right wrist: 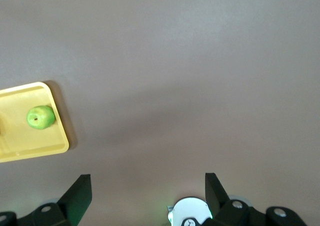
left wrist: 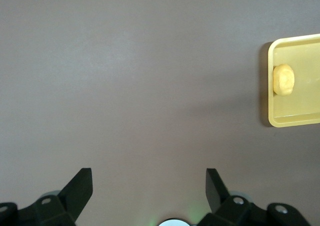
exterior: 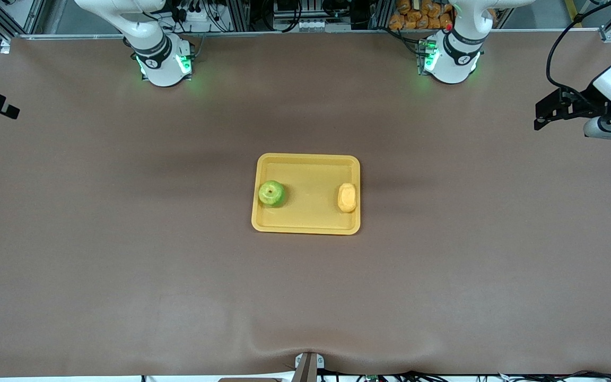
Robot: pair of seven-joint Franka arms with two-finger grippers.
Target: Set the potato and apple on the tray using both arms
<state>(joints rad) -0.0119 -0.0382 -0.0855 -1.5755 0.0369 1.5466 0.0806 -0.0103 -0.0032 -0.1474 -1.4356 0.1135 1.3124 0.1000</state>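
Observation:
The yellow-orange tray (exterior: pixel 311 215) lies in the middle of the brown table. The green apple (exterior: pixel 271 193) sits in it at the right arm's end. The potato (exterior: pixel 347 197) lies in it at the left arm's end. My left gripper (exterior: pixel 545 114) is raised over the table's edge at the left arm's end, open and empty. Its wrist view shows the open gripper (left wrist: pixel 149 178) over bare cloth, with the potato (left wrist: pixel 283 79) and a tray corner (left wrist: pixel 300 120) farther off. My right gripper (exterior: pixel 3 106) is over the table's edge at the right arm's end. It is open (right wrist: pixel 148 183) and empty, away from the apple (right wrist: pixel 40 117) and tray (right wrist: pixel 30 151).
The two arm bases (exterior: pixel 162 61) (exterior: pixel 451 58) glow green along the back edge. A pile of orange items (exterior: pixel 417 13) sits off the table past the left arm's base. A small mount (exterior: pixel 308 366) stands at the table edge nearest the front camera.

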